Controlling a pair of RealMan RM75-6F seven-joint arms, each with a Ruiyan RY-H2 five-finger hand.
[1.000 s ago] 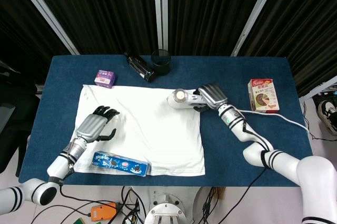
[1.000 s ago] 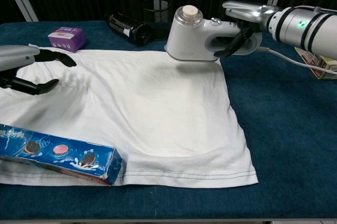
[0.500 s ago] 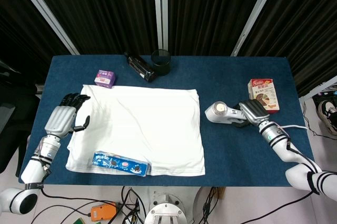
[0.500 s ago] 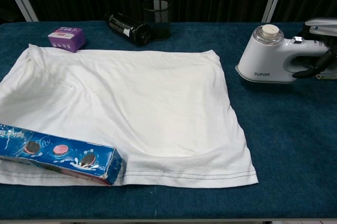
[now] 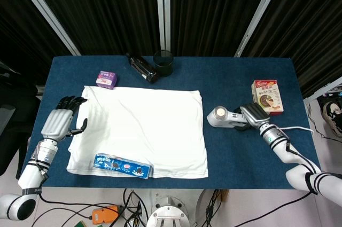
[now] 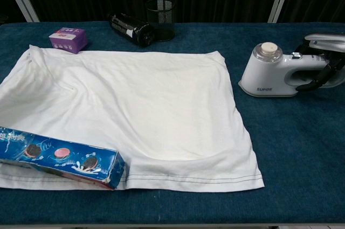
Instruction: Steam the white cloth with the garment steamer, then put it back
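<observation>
The white cloth (image 5: pixel 141 129) is spread flat on the blue desk (image 5: pixel 235 77), slightly creased, with its stitched hem toward the near edge. The garment steamer (image 6: pixel 280 72), white with a round cream cap on top and a grey handle, is seen standing upright on the desk just beside the cloth's right edge, apart from it. Its handle is gripped by the right hand (image 6: pixel 323 62).

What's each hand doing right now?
Left hand: open, holding nothing, at the white cloth's left edge.
Right hand: gripping the garment steamer's handle.
</observation>
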